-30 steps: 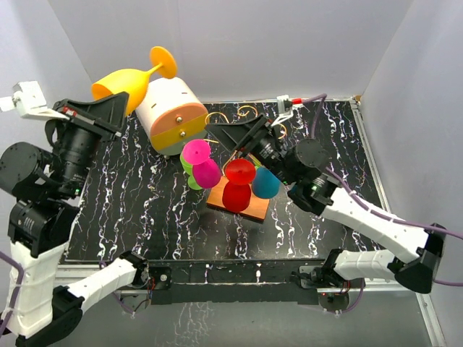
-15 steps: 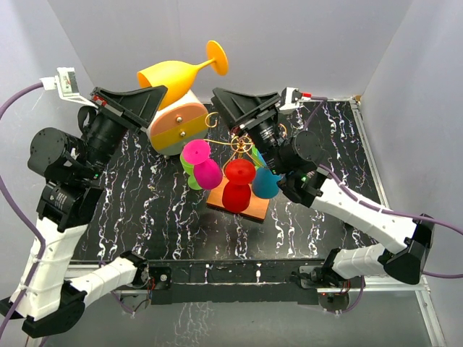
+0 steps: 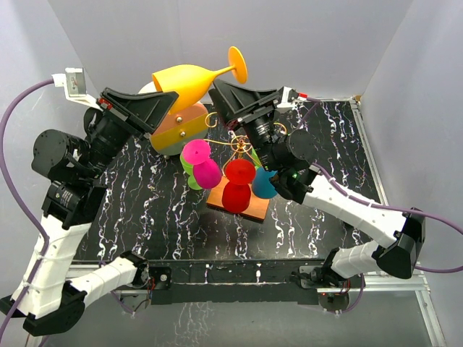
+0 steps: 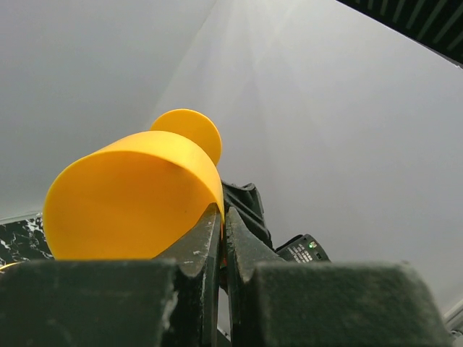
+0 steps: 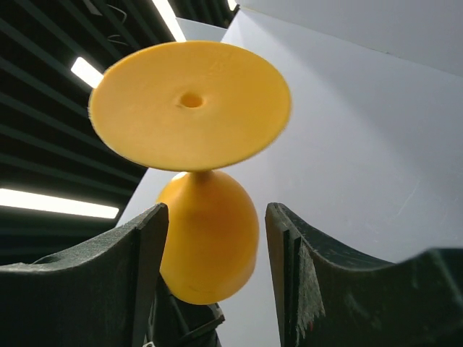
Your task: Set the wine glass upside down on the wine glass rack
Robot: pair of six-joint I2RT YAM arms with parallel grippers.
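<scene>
The yellow wine glass [image 3: 189, 78] lies on its side in the air above the table's back, its foot [image 3: 237, 65] pointing right. My left gripper [image 3: 173, 97] is shut on the rim of its bowl [image 4: 137, 195]. My right gripper [image 3: 223, 97] is open, raised just under the foot. In the right wrist view the foot [image 5: 189, 105] is above the spread fingers [image 5: 148, 242] and the bowl [image 5: 210, 238] shows between them, untouched. The gold wire wine glass rack [image 3: 242, 147] stands on its orange base [image 3: 246, 210] below.
Magenta [image 3: 202, 168], green [image 3: 192, 181], red [image 3: 237, 184] and teal [image 3: 265, 184] glasses hang upside down on the rack. A cream-and-orange drum-shaped box [image 3: 181, 124] stands behind it at the left. Grey walls close in the back and sides.
My left arm has carried the yellow glass to the right, towards the rack. My right gripper has risen from the rack to just under the glass foot.
</scene>
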